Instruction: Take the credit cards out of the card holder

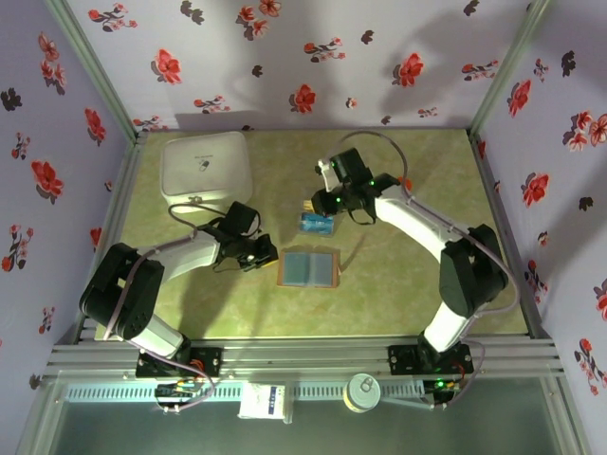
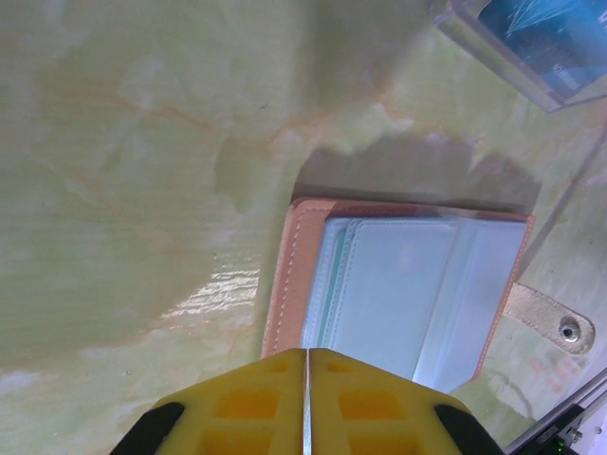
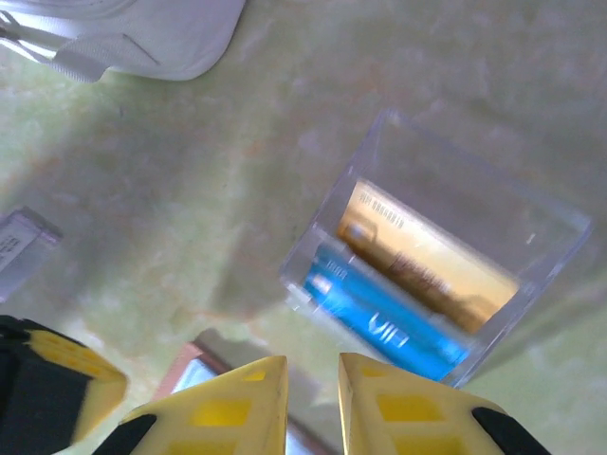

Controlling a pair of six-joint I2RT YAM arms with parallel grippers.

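Blue and gold credit cards (image 3: 379, 318) sit in the clear box (image 3: 446, 171); the card holder (image 2: 408, 294) looks emptied. Left end effector (image 2: 306, 365) closed tight, right end effector (image 3: 313, 374) slightly parted, both empty.

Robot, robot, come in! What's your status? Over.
Left end effector shut, at the open card holder. Right end effector slightly open, empty, by the clear box. Blue and gold cards inside it. Nothing blocking.

- We see the card holder (image 2: 389, 294) tan-edged, pale blue-grey inside.
- We see a blue card (image 3: 379, 327) and a gold card (image 3: 417, 261).
- Our surface (image 1: 408, 284) is marbled green.
- Lilac walls (image 1: 313, 71), red-flowered.
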